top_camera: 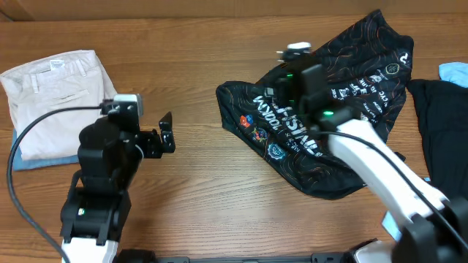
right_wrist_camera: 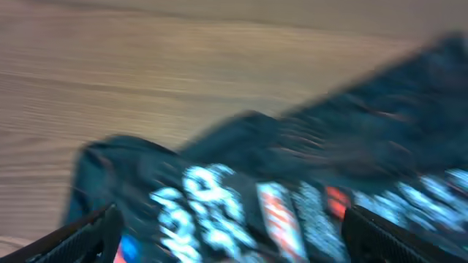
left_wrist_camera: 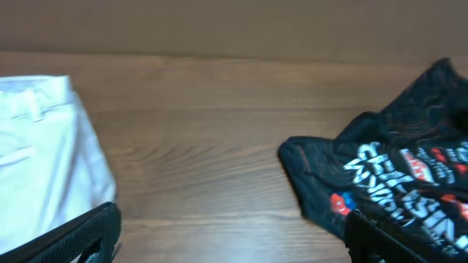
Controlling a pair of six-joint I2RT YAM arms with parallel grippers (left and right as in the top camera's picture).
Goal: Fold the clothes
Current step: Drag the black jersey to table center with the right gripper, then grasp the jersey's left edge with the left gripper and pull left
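The clothes are chiefly a black sports top (top_camera: 380, 55) with orange contour lines and white lettering, lying crumpled right of centre. My right gripper (top_camera: 292, 79) hovers over its left half. In the blurred right wrist view that gripper (right_wrist_camera: 234, 241) is open, its fingers (right_wrist_camera: 73, 237) wide apart with the top (right_wrist_camera: 292, 168) below them. A plain black garment (top_camera: 442, 124) lies at the far right. My left gripper (top_camera: 167, 131) is open above bare wood at the left. In the left wrist view it (left_wrist_camera: 234, 245) holds nothing, and the top (left_wrist_camera: 395, 168) lies to its right.
A folded white garment (top_camera: 55, 88) rests on something light blue (top_camera: 36, 162) at the far left, and shows too in the left wrist view (left_wrist_camera: 36, 146). Another light blue item (top_camera: 455, 71) peeks in at the right edge. A black cable (top_camera: 44, 120) loops beside the left arm.
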